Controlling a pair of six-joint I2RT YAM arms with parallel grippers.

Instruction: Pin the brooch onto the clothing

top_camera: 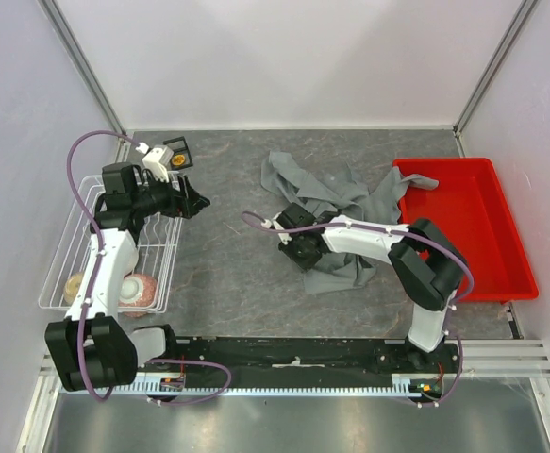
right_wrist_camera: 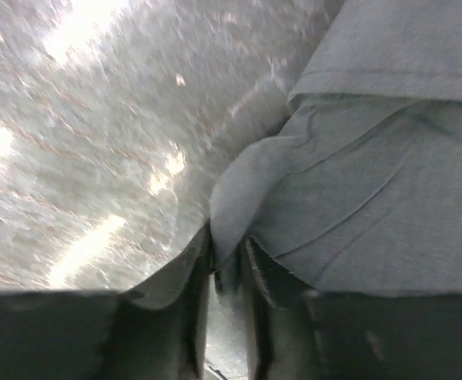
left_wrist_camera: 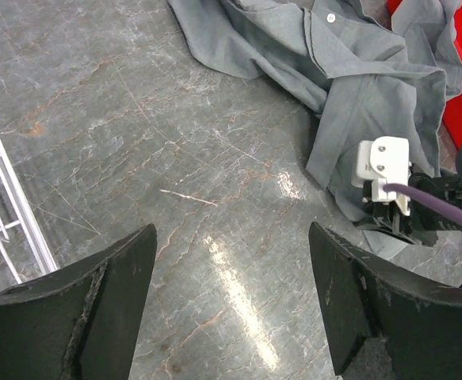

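My right gripper (right_wrist_camera: 227, 265) is clamped on a fold of the grey shirt (top_camera: 350, 203), at the edge of the cloth farthest from the red tray (top_camera: 444, 163). The shirt lies crumpled just left of the tray, with one part draped over the tray's left rim. It is thin, limp cloth, light and soft. I judge it will slide and bunch rather than lift as a sheet, so a pinch on a doubled edge like this one should hold best. It is plain grey and creased, with a stitched band carrying a pale button (left_wrist_camera: 330, 17). My left gripper (left_wrist_camera: 231, 229) hangs open and empty, well apart from the tray. I cannot place the brooch for certain. A gold speck (top_camera: 176, 159) on a dark square (top_camera: 182, 146), far left of the tray, may be it.
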